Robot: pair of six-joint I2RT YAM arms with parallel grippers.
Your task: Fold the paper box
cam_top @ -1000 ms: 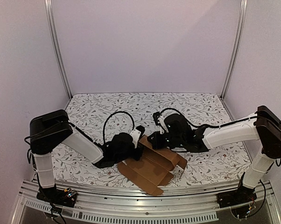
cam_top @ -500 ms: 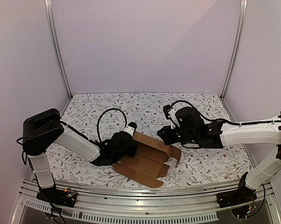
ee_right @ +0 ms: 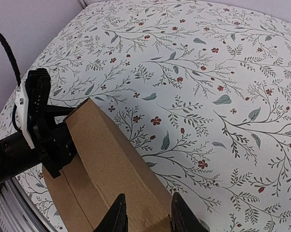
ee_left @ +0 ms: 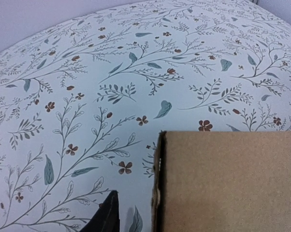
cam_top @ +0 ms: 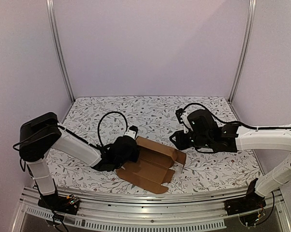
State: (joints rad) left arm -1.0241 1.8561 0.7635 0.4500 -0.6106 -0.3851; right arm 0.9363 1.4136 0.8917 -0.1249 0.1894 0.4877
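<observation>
The paper box (cam_top: 152,164) is a brown cardboard sheet, partly folded, with one long panel raised into a ridge. It lies on the flowered table near the front. My left gripper (cam_top: 127,147) is at the box's left end. In the left wrist view one finger (ee_left: 107,217) shows with a strip of table between it and the cardboard edge (ee_left: 157,183). The other finger is hidden by the cardboard. My right gripper (cam_top: 177,141) is open and empty, just above and behind the box's right end. Its fingers (ee_right: 117,215) frame the ridge (ee_right: 111,159).
The flowered table cover (cam_top: 150,111) stretches behind the box to the back wall. Metal posts (cam_top: 58,48) stand at the back corners. The left arm's black cable (cam_top: 107,121) loops above the table behind its wrist. A metal rail (cam_top: 145,203) runs along the front edge.
My right gripper has drawn back to the right and away from the box, which it was against a second ago. The box has turned and shifted left. The left gripper has moved slightly left.
</observation>
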